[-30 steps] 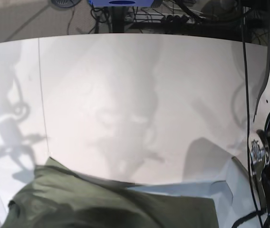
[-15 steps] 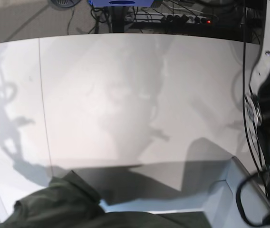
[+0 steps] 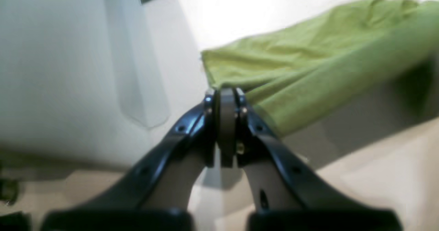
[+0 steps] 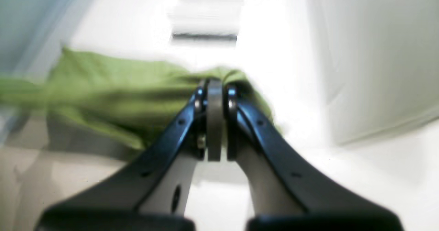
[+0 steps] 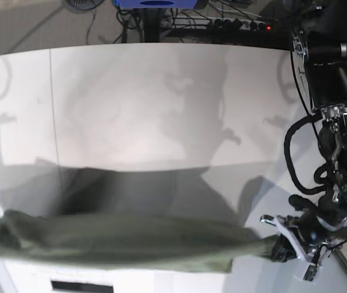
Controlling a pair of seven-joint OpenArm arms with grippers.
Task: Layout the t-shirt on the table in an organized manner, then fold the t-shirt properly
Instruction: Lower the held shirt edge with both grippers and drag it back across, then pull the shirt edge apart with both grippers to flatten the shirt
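The olive-green t-shirt (image 5: 118, 241) hangs stretched in a long horizontal band across the near part of the white table (image 5: 161, 104), blurred and casting a wide shadow. My left gripper (image 5: 275, 249) is shut on its right end; in the left wrist view the gripper (image 3: 227, 97) pinches an edge of the t-shirt (image 3: 308, 66), which spreads up and to the right. In the right wrist view my right gripper (image 4: 215, 87) is shut on a bunched edge of the t-shirt (image 4: 113, 87). The right arm itself is outside the base view, past the left edge.
The left arm's dark body and cables (image 5: 332, 79) fill the right side. A thin seam line (image 5: 54, 104) runs down the table at left. A power strip and cables (image 5: 234, 24) lie on the floor beyond the far edge. A white panel with a black slot (image 5: 76, 285) sits at the bottom.
The shirt has gone from a heap at the bottom left to a taut band spanning the frame. The left arm has swung in at the right, holding the shirt's end.
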